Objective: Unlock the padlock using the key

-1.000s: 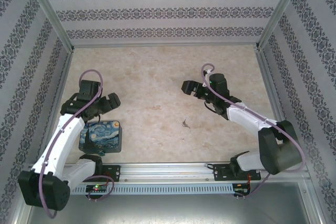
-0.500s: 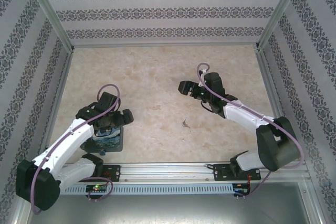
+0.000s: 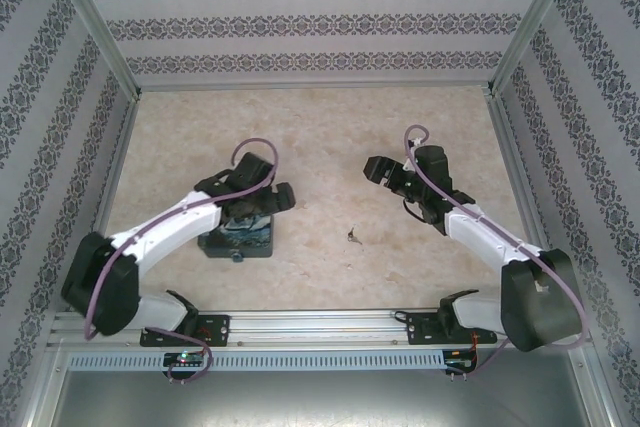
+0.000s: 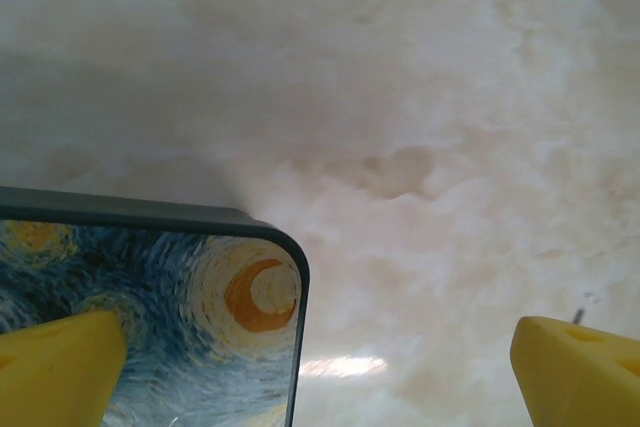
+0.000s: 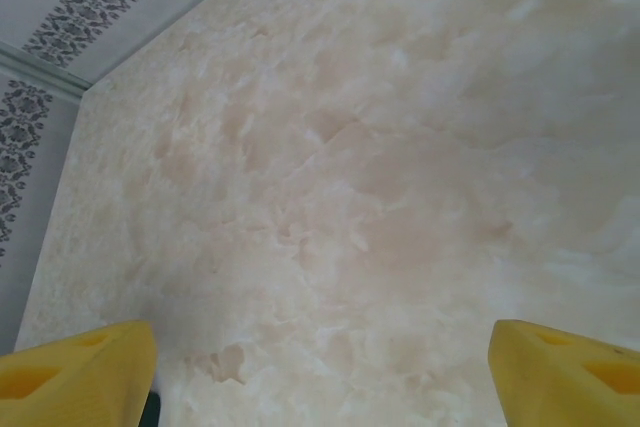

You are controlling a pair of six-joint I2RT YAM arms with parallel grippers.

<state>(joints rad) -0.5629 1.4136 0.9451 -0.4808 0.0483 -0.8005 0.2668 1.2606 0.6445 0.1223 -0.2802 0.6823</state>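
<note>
The blue-and-yellow starry-night tin (image 3: 240, 239) lies on the table left of centre. My left gripper (image 3: 252, 213) hangs open just above it. In the left wrist view one yellow fingertip (image 4: 60, 367) is over the painted lid (image 4: 180, 317) and the other (image 4: 580, 372) is over bare table. A tiny nub (image 3: 237, 256) sticks out of the tin's near edge; I cannot tell whether it is the padlock. A tiny dark key (image 3: 352, 235) lies on the table between the arms. My right gripper (image 3: 378, 169) is open above bare table, behind and to the right of the key.
Patterned walls (image 3: 300, 27) with metal posts close in the marbled table (image 3: 320, 127) at the back and on both sides. An aluminium rail (image 3: 320, 325) carrying the arm bases runs along the near edge.
The left arm has swung right and towards the centre, and the tin has shifted right and away from the near edge with it. The right gripper has moved slightly right.
</note>
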